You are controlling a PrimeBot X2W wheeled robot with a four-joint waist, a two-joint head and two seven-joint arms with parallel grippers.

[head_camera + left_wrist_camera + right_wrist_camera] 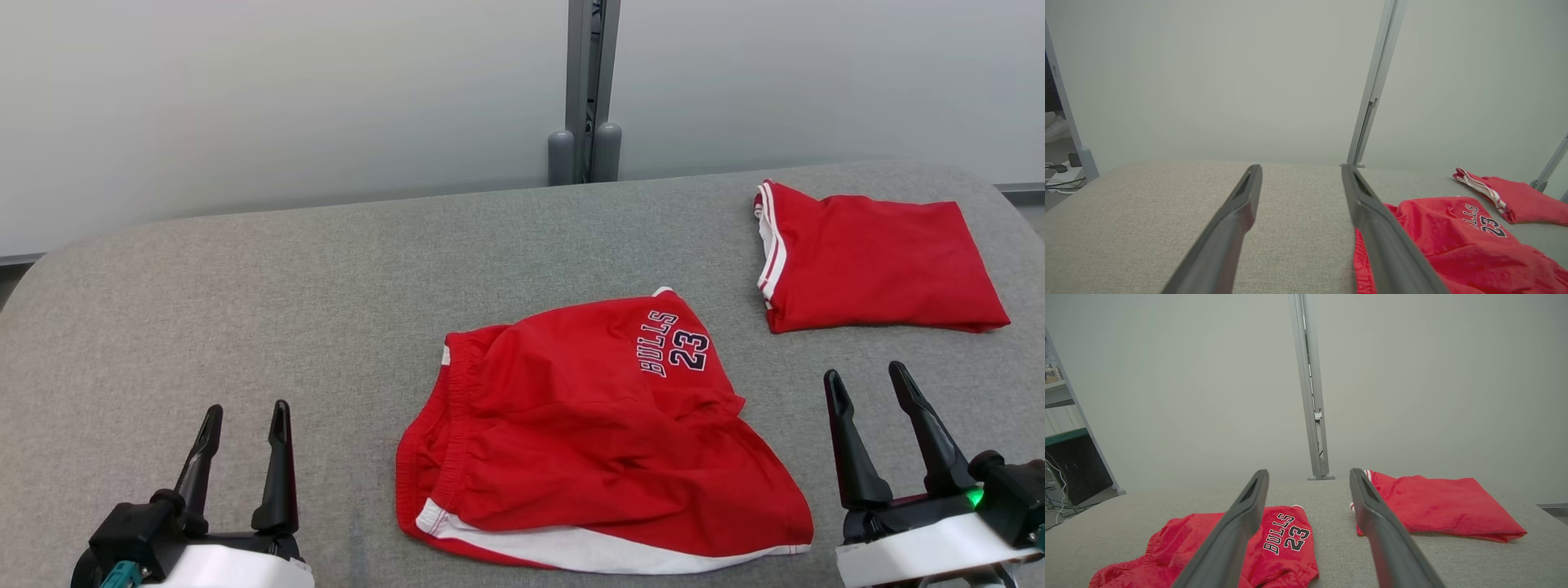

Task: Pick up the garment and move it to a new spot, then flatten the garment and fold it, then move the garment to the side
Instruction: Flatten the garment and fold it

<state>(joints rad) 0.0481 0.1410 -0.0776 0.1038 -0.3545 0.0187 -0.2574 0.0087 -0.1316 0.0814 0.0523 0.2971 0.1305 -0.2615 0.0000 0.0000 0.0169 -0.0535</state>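
Note:
The garment [588, 433] is a pair of red shorts with white trim and a "BULLS 23" print, lying rumpled near the front middle of the grey table [326, 278]. It also appears as the garment [1457, 245] low at the right of the left wrist view, and as the garment [1286, 547] low at the left of the right wrist view. My left gripper [245, 425] stands open at the lower left, apart from the cloth. At the lower right my right gripper [865, 380] is open too, just right of the shorts. Both hold nothing.
A second red garment [873, 261], folded flat, lies at the table's far right; it shows again as the folded garment [1437, 506]. A grey post [586, 90] stands behind the table against a pale wall. Bare grey cloth spreads left of the shorts.

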